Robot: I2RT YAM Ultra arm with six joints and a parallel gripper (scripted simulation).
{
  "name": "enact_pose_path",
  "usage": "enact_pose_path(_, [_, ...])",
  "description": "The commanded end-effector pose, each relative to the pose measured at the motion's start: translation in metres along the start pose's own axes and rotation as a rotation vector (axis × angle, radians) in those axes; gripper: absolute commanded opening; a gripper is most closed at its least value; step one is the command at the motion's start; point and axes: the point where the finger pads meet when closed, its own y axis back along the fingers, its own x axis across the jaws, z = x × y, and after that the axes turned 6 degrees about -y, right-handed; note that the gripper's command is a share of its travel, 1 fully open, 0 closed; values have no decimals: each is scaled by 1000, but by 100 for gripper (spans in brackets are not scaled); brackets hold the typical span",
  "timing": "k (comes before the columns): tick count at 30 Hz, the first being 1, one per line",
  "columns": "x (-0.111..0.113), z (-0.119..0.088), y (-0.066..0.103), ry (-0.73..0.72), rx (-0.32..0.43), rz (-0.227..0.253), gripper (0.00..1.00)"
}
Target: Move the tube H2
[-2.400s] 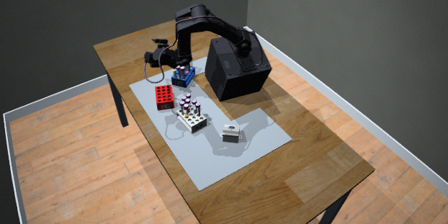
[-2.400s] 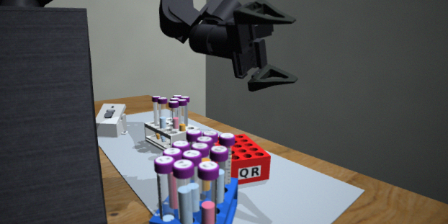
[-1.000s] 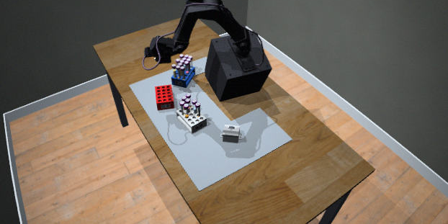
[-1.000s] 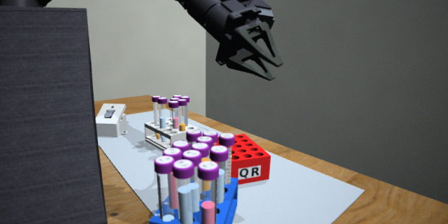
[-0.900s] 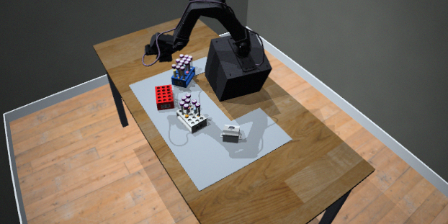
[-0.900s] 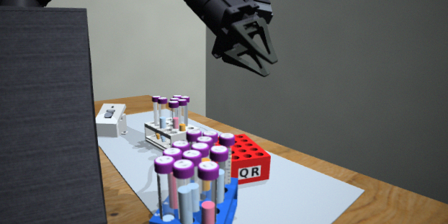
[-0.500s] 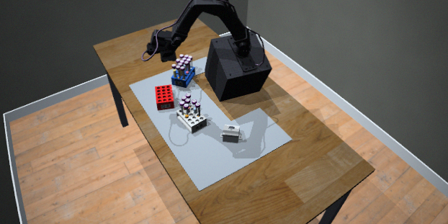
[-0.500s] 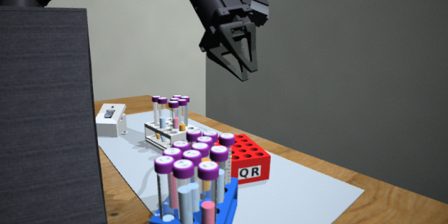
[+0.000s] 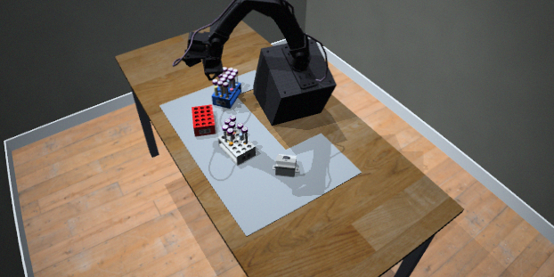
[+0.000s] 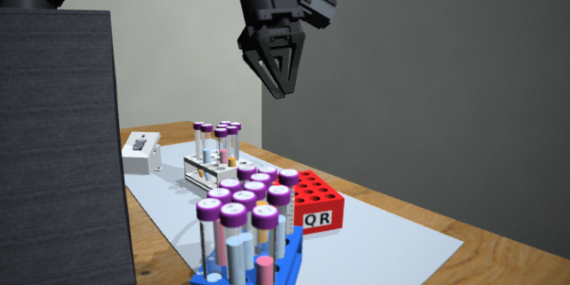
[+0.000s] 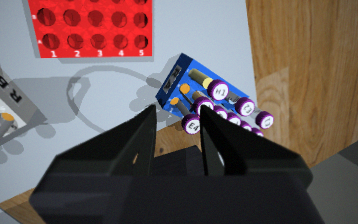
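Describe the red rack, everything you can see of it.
The red rack is a solid-looking, bright red block with rows of round wells, all empty as far as the views show. A white label reading QR sits on one side face, and white numerals 1 to 5 run along one top edge in the wrist view. It sits level on the grey bench mat, between the blue rack and the white rack, touching neither. The gripper hangs well above, clear of it.

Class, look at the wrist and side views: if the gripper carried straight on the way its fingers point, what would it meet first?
Most likely the purple caps of the tubes in the blue rack, which lie between the fingertips of the empty, part-closed gripper. Depth is uncertain.
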Motion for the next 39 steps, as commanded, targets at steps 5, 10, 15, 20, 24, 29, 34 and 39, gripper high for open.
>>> enact_pose_path(5, [19, -7, 23, -73, 59, 142, 30])
enact_pose_path(10, [32, -18, 28, -112, 108, 217, 30])
enact_pose_path(15, [41, -32, 13, -163, 191, 296, 30])
enact_pose_path(20, [59, -44, 9, -139, 177, 294, 30])
enact_pose_path(24, [51, -30, 13, -151, 141, 292, 30])
enact_pose_path(29, [51, -29, 13, -149, 141, 291, 30])
enact_pose_path(34, [52, -30, 13, -148, 144, 292, 30])
enact_pose_path(39, [52, -30, 13, -147, 144, 292, 30])
